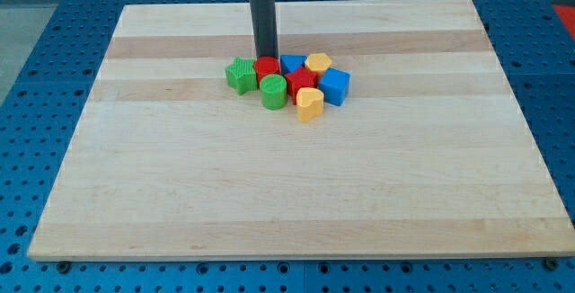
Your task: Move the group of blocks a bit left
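A pale wooden board (296,194) lies on a blue perforated table (36,77). Eight small blocks sit packed together above the board's middle, nearer its top edge than its bottom edge and slightly toward the left edge. From the view's left the cluster holds a green star-shaped block (239,75), a red cylinder (266,67), a green cylinder (274,92), a blue block (292,64), a red block (301,83) of unclear shape, a yellow block (317,63), a yellow heart-like block (309,103) and a blue cube (335,86). Most touch a neighbour.

The arm carries no gripper, only a dark upright rod. My tip (264,57) stands on the top-edge side of the cluster, touching or just behind the red cylinder; I cannot tell which.

That placement looks unsuited to a leftward push. In my judgement the tip needs to travel round to the cluster's right side, beside the blue cube, and then press toward the left edge.

Bare board stretches wide on every side, so the left edge is well apart and poses little risk. The likelier trouble is blocks at the ends of the cluster slipping loose.
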Robot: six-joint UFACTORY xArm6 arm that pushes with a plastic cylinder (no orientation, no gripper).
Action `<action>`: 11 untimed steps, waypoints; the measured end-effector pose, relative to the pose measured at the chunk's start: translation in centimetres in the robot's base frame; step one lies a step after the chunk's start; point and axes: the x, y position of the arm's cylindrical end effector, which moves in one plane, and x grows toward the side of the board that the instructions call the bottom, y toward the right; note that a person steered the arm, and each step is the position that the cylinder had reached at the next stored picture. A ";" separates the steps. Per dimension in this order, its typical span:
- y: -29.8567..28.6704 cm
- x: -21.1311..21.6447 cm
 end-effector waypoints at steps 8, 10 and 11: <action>11.3 -4.6; 18.4 3.6; 17.5 5.8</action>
